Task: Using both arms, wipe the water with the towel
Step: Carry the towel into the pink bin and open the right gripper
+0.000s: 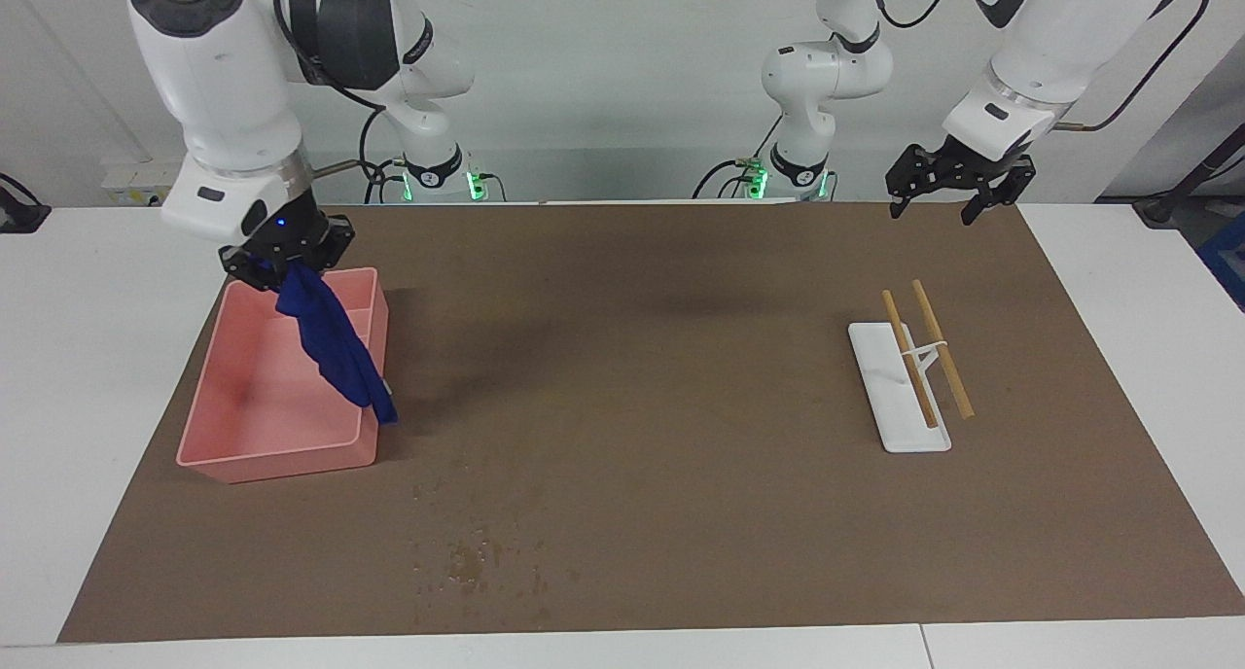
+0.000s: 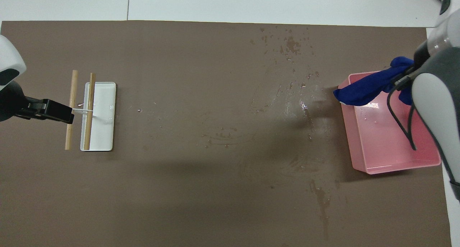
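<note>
My right gripper [image 1: 288,264] is shut on the top of a dark blue towel [image 1: 336,350] and holds it in the air over the pink tray [image 1: 282,455]. The towel hangs down slanting over the tray's rim on the side toward the table's middle, as the overhead view [image 2: 366,87] also shows. Water drops [image 1: 477,555] lie on the brown mat, farther from the robots than the tray, and show in the overhead view [image 2: 287,42] too. My left gripper [image 1: 958,188] waits open and empty in the air over the mat beside the white stand, at the left arm's end.
A white stand with two wooden sticks [image 1: 914,377] sits on the brown mat [image 1: 661,358] toward the left arm's end; it shows in the overhead view [image 2: 99,116] as well. Faint wet smears [image 2: 302,107] mark the mat beside the tray.
</note>
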`<action>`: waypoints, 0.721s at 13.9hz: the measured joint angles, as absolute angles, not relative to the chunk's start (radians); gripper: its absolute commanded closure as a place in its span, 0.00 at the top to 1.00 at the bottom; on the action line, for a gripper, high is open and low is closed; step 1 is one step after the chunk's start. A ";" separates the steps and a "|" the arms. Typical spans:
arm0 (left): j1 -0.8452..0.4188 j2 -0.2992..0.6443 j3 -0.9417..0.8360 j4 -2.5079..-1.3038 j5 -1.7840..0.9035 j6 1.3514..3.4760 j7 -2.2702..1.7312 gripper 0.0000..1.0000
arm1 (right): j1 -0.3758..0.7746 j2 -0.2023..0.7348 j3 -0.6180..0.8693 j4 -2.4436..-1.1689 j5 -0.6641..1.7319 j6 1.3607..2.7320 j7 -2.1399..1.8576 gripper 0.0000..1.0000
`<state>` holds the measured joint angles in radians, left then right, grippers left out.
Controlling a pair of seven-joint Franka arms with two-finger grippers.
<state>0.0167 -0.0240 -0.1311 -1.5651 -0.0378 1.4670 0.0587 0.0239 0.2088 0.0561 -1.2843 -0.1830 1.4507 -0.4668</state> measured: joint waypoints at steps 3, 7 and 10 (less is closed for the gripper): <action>0.017 -0.024 -0.131 -1.565 -0.038 1.467 0.059 1.00 | -0.038 0.182 0.052 -1.285 -0.184 1.423 -0.582 0.00; 0.017 -0.024 -0.131 -1.565 -0.038 1.467 0.059 1.00 | -0.108 0.174 0.052 -1.294 -0.184 1.426 -0.664 0.00; 0.017 -0.024 -0.131 -1.565 -0.038 1.467 0.059 1.00 | -0.105 0.133 0.059 -1.398 -0.184 1.494 -0.660 0.55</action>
<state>0.0168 -0.0240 -0.1312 -1.5651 -0.0378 1.4670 0.0587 -0.1052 0.1334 0.0591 -1.3982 -0.1835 1.4937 -0.6603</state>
